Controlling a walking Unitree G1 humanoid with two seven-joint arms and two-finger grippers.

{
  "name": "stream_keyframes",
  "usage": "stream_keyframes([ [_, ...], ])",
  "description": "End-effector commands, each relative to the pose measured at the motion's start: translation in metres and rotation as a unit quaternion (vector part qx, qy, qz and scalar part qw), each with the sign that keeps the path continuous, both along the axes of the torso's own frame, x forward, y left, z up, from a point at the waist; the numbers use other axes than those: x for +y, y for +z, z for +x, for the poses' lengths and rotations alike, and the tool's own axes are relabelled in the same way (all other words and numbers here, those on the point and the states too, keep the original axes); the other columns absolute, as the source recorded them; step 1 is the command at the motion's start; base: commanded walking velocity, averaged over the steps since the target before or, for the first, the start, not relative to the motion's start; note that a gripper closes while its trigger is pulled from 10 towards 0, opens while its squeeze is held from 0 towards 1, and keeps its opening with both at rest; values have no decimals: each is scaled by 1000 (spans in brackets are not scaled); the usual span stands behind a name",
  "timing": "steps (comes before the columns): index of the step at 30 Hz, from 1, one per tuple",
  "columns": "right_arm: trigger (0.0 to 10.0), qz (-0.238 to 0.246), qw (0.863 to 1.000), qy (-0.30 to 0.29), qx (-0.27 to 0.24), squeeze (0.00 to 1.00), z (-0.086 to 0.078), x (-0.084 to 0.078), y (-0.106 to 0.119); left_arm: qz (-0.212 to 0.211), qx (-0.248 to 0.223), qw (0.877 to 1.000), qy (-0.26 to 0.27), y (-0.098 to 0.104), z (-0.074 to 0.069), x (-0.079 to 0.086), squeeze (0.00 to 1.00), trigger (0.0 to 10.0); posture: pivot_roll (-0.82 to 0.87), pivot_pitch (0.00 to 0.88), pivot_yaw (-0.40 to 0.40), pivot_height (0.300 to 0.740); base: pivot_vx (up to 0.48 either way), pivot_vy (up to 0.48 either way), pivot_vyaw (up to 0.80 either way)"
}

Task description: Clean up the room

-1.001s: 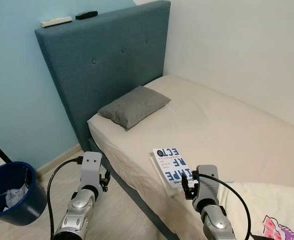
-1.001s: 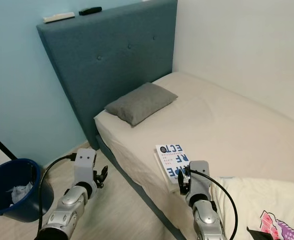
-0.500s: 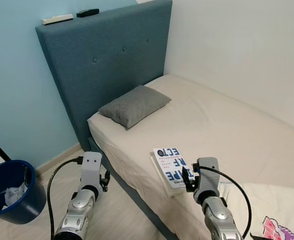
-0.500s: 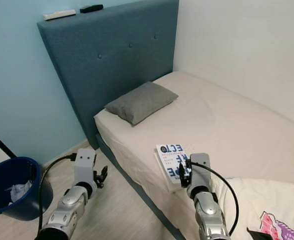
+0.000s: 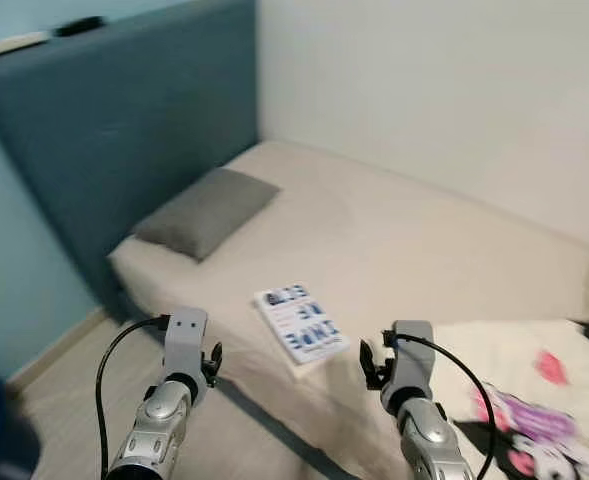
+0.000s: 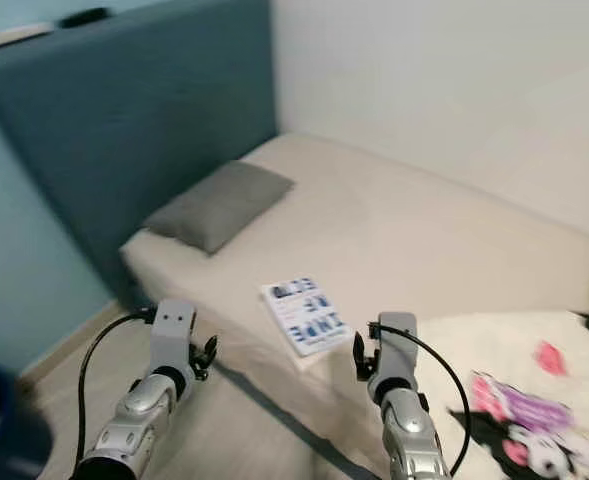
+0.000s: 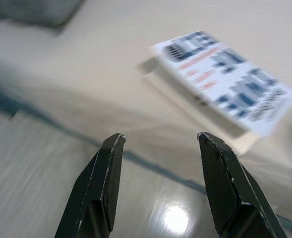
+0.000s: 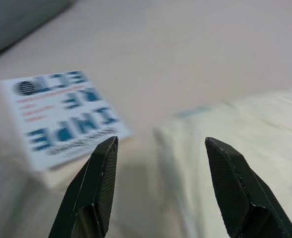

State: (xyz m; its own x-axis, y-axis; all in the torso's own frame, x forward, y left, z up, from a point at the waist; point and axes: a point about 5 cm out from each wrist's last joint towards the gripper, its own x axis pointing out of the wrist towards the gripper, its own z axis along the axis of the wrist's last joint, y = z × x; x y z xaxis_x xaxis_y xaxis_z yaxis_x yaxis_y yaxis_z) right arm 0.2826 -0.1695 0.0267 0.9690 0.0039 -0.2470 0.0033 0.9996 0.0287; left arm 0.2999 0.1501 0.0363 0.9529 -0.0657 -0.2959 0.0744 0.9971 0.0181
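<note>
A white book with blue lettering (image 5: 299,322) lies near the bed's front edge, also clear in the right wrist view as the book (image 8: 61,116) and in the left wrist view as the book (image 7: 225,79). My left gripper (image 7: 160,141) is open, low over the wooden floor beside the bed, left of the book. My right gripper (image 8: 160,144) is open with nothing between its fingers, held at the mattress edge just right of the book. A cream blanket with cartoon prints (image 5: 534,400) is spread on the bed at the right.
A grey pillow (image 5: 206,210) rests at the head of the beige mattress (image 5: 404,240) before the blue headboard (image 5: 114,130). Small items (image 5: 34,38) lie on top of the headboard. White wall behind the bed; floor (image 5: 74,400) lies to the left.
The camera has swung to the right, so the whole scene shifted left and the blue bin is only partly in view. Both grippers stay open and empty near the book.
</note>
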Motion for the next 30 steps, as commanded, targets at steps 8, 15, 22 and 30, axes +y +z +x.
stream_keyframes([
  [8,10000,20,1000,-2,16,0,-3,2,-5,8,13,1000,-6,-4,-2,1,0,10000,11,147,-6,740,0,0,-800],
  [15,10000,24,1000,2,16,0,-2,1,-4,10,12,1000,-2,-4,-2,3,0,10000,12,147,-8,740,0,0,-800],
  [22,10000,28,999,14,10,0,1,0,0,8,4,1000,23,-3,-2,9,0,10000,11,146,-8,740,0,0,-800],
  [30,10000,30,999,42,-1,0,7,-1,5,5,-12,998,54,2,0,14,0,10000,17,140,-7,740,0,0,-700],
])
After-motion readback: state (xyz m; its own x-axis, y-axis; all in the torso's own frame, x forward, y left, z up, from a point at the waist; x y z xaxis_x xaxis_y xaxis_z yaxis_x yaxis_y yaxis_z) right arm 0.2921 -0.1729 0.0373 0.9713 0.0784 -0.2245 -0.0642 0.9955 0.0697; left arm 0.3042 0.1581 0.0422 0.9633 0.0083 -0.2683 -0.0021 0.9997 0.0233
